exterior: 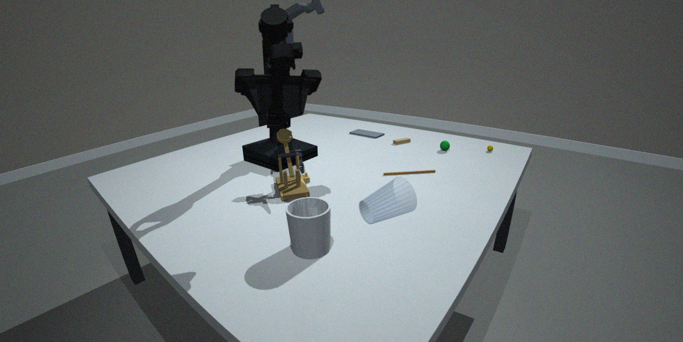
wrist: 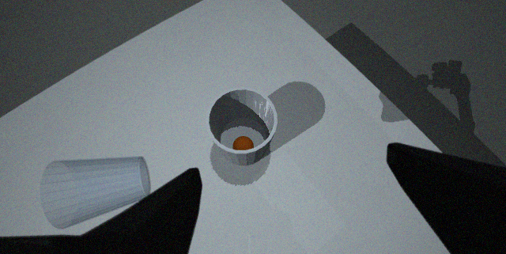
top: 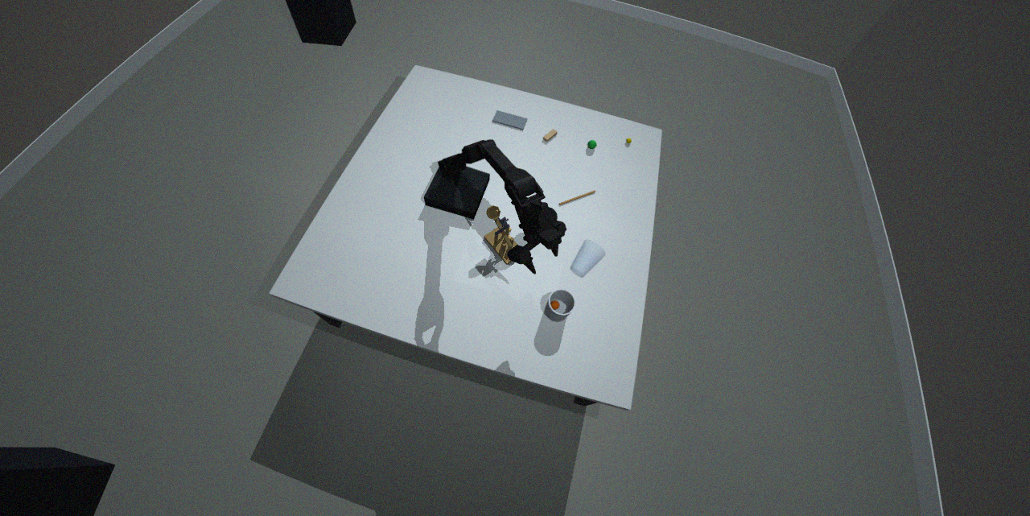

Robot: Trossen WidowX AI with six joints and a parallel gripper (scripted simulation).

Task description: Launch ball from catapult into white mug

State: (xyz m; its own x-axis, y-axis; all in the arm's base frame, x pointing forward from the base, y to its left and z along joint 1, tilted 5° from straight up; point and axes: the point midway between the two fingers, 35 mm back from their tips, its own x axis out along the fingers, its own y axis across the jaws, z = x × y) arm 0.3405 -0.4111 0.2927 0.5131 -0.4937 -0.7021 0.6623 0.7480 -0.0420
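Overhead, white table [top: 403,224] stands in grey-walled room.

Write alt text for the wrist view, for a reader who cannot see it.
A small orange ball lies at the bottom of an upright white mug on a pale grey table top. A ribbed translucent cup lies on its side to the mug's left. The open black pincer frames the foreground, holding nothing.

I see an orange ball [wrist: 243,142] in the white mug [wrist: 266,108], a tan wooden catapult [exterior: 292,182], a ribbed white cup [exterior: 389,200], green [exterior: 444,145] and yellow [exterior: 489,148] balls, black pincer [wrist: 292,191], pale grey worktop [exterior: 391,282].
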